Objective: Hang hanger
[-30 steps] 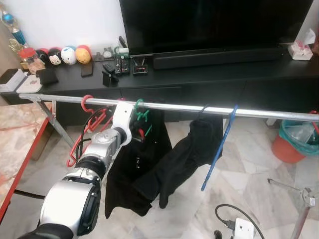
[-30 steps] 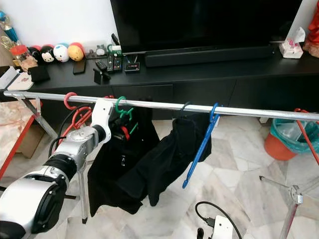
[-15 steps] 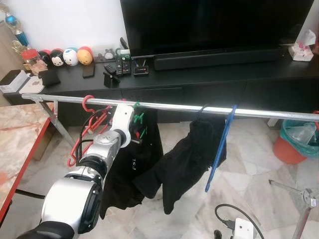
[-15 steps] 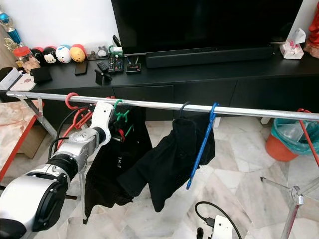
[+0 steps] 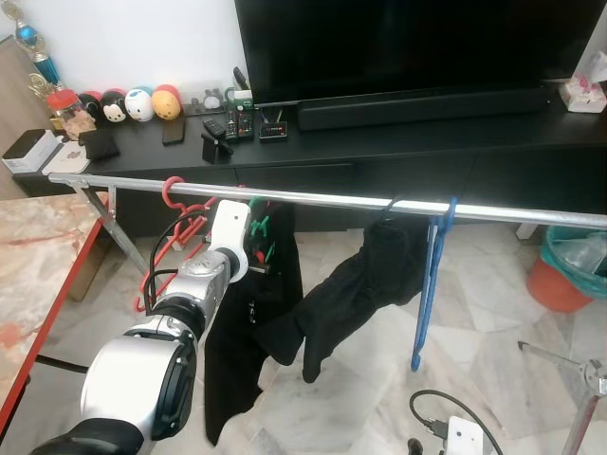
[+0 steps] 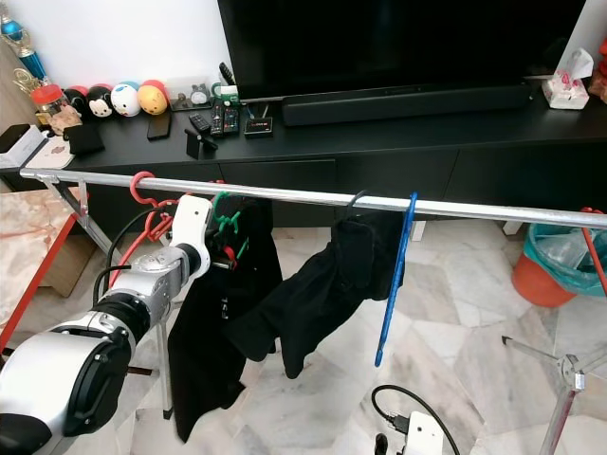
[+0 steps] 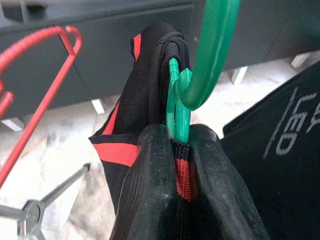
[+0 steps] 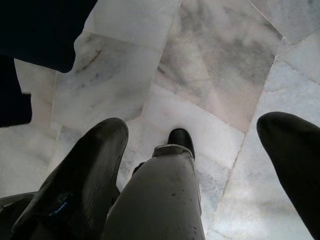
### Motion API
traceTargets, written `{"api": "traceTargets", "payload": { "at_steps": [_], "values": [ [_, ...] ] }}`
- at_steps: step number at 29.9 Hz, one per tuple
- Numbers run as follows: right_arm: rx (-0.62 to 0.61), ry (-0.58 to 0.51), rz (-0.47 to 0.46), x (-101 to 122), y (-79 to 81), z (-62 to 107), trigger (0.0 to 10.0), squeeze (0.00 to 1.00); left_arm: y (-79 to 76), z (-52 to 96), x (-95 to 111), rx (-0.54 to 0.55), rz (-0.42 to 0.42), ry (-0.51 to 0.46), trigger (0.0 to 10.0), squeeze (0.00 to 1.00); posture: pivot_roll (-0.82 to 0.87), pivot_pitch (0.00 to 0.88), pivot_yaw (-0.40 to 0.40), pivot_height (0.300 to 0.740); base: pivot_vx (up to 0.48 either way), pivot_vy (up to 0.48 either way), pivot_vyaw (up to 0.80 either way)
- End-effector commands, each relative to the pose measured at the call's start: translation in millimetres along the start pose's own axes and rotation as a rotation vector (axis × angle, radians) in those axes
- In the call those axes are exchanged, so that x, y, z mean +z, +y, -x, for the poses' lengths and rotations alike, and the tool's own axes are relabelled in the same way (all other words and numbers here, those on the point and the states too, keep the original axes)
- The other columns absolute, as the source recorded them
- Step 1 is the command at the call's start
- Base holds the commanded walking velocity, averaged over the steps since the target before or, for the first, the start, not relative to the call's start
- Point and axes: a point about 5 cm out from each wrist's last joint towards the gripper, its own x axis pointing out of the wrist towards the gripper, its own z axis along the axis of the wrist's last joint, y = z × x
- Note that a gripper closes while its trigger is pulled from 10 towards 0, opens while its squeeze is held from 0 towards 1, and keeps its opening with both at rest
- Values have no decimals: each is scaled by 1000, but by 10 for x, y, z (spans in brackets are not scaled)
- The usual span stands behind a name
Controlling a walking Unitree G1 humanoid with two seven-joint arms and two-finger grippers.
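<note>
A silver clothes rail crosses the room in front of the TV cabinet. My left gripper is shut on the neck of a green hanger and on the black garment with red trim that it carries. The green hook is up at the rail, and the black garment hangs down from it. A red hanger hangs just left of my wrist. Farther right hang a second black garment and a blue hanger. My right gripper hangs open over the marble floor.
A black TV cabinet with remotes and round toys stands behind the rail. A marble table with a red edge is at the left. An orange bin is at the right. The cable and white box of my right wrist are above the floor, beside a rack leg.
The camera has shifted slightly. The blue hanger has swung to nearly vertical. The black garment on the green hanger now hangs straighter and lower. My left gripper keeps its hold.
</note>
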Motion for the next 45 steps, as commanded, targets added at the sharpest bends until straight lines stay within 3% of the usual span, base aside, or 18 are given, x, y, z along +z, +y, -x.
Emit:
{"api": "traceTargets", "payload": {
  "at_steps": [1, 13, 24, 29, 31, 37, 41, 42, 45],
  "values": [
    [-1, 7, -11, -57, -3, 18, 10000, 0, -26, -27, 124, -9, -35, -18, 10000, 0, -130, 28, 125, 740, 0, 0, 0],
    [-10, 11, -15, -161, -52, 57, 10000, 0, -185, -48, -30, -93, -100, 93, 10000, 0, -155, 66, 144, 740, 0, 0, 0],
    [-17, 22, -25, -246, -85, 89, 10000, 0, -244, -42, -175, -76, -59, 137, 10000, 0, -172, 81, 149, 740, 0, 0, 0],
    [-17, 22, -26, -261, -93, 95, 10000, 0, -261, -53, -136, -72, -58, 112, 10000, 0, -172, 86, 146, 740, 0, 0, 0],
    [-15, 21, -28, -263, -95, 97, 10000, 0, -238, -59, -28, -71, -37, 36, 10000, 0, -170, 82, 145, 740, 0, 0, 0],
    [-12, 19, -27, -244, -86, 89, 10000, 0, -140, -4, -76, -95, -69, -11, 10000, 0, -153, 70, 139, 740, 0, 0, 0],
    [-2, 17, -24, -214, -65, 76, 10000, 0, 18, 113, -254, -97, -60, -45, 10000, 0, -134, 55, 129, 740, 0, 0, 0],
    [4, 16, -20, -191, -44, 66, 10000, 0, 151, 216, -378, -69, -63, -70, 10000, 0, -119, 43, 121, 740, 0, 0, 0],
    [6, 15, -19, -180, -37, 62, 10000, 0, 199, 260, -419, -56, -57, -87, 10000, 0, -118, 41, 119, 740, 0, 0, 0]
  ]
}}
